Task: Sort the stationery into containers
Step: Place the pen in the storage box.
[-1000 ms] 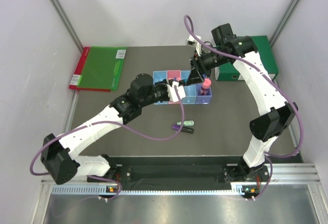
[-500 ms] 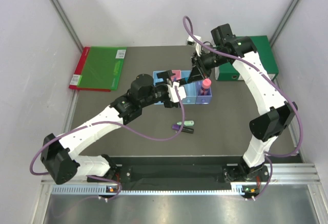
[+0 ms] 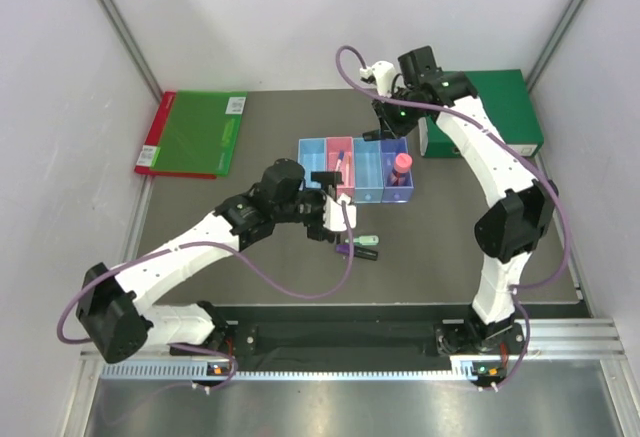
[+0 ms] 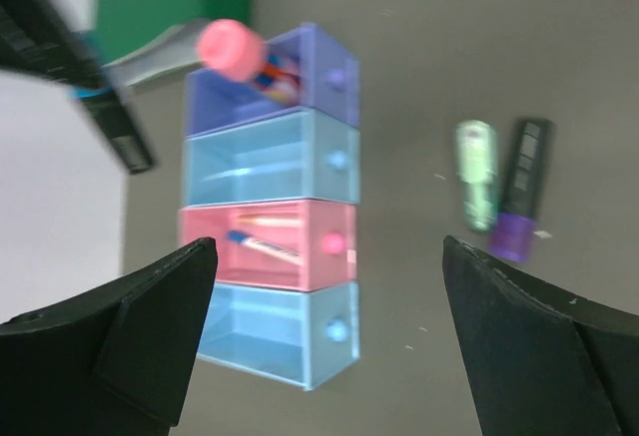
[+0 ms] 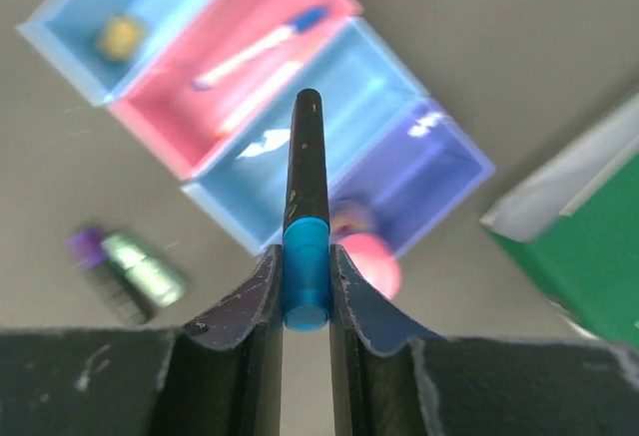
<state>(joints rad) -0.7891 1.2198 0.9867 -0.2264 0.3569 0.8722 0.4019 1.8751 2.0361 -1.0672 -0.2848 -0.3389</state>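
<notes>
Pointing its black tip away, black-blue pen (image 5: 304, 221) sits clamped lengthwise in right tool (image 5: 304, 291).

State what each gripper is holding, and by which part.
The right gripper pinches the black-blue pen at its blue band near one end. The left gripper is open, holding nothing.

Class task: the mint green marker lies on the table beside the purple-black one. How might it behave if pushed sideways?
The mint green marker looks round-bodied and lies flat, so it would probably roll. It seems short, likely light. The purple-black marker lying alongside might stop it.
</notes>
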